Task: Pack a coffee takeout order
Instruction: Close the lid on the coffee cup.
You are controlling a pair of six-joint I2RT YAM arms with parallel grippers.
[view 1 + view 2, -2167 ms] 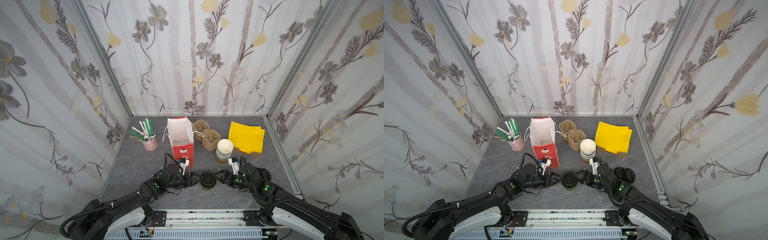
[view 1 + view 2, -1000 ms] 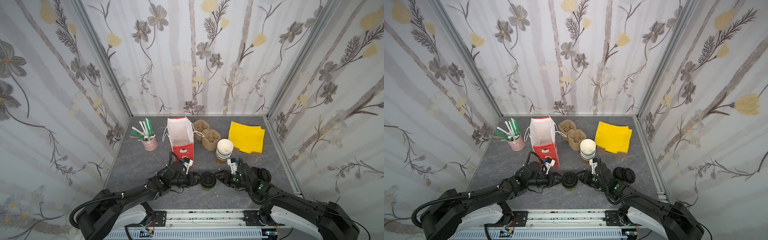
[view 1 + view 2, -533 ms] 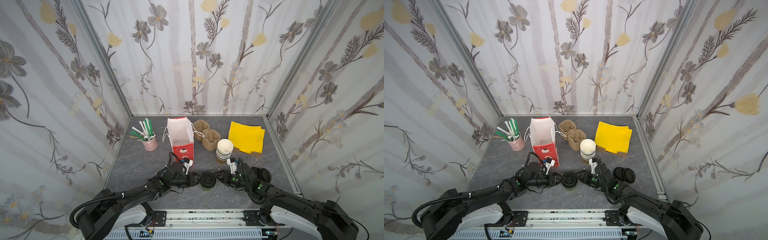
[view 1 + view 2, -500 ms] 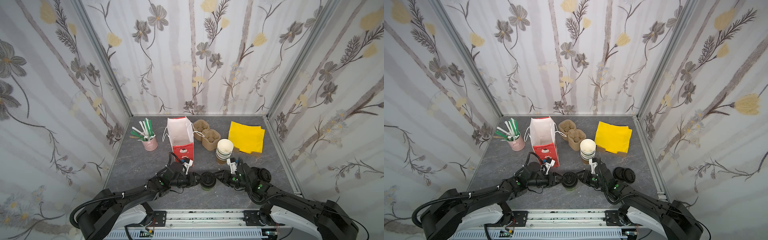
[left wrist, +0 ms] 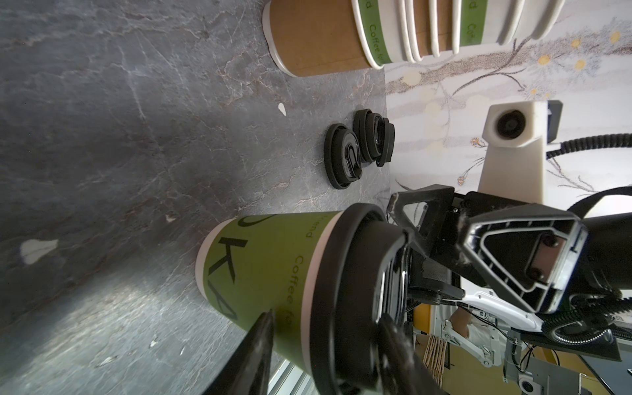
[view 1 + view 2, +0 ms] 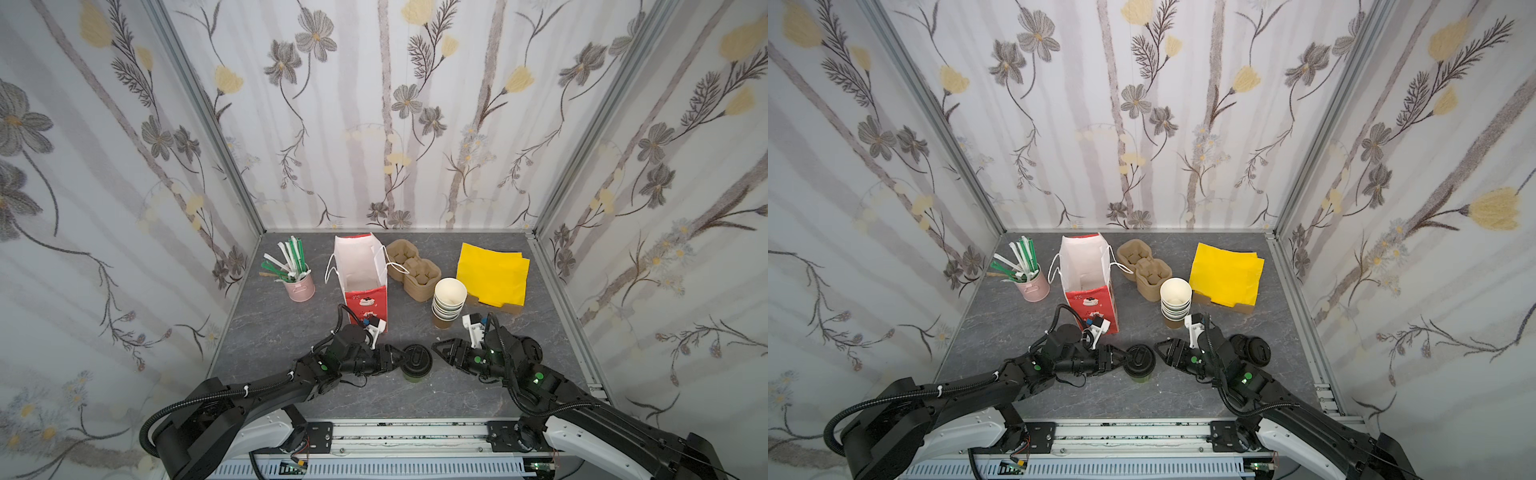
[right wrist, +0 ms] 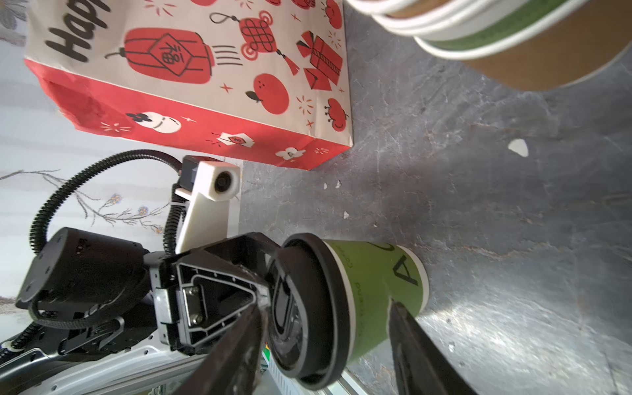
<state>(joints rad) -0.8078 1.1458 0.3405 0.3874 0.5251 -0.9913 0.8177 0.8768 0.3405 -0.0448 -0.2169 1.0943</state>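
Seeing cup upright on counter, front-centre, black lid seated on top, green wall w/ black lettering. It sits between the two claws, just in front of the bag, not in it yet.

L claw: rolled on its side, tip touching lid edge. In left wrist view one finger lies alongside the cup wall, the other over the lid top, rim between them. Fingers partly apart; can't tell if they actually clamp the rim.

R claw: also rolled sideways, fingers spread wide, tip just beside lid rim. Can't tell if it brushes it. Not closed on anything.

Rest of order at the back:
- yellow napkins stacked back-right on a cardboard tray
- green straws in pink tin, back-left

Bag stands open, white inside, red base. Pulp carrier sits just beside the bag, w/ lidless cup stack next to it. Loose lids lie right of the cup, near the counter's right edge.
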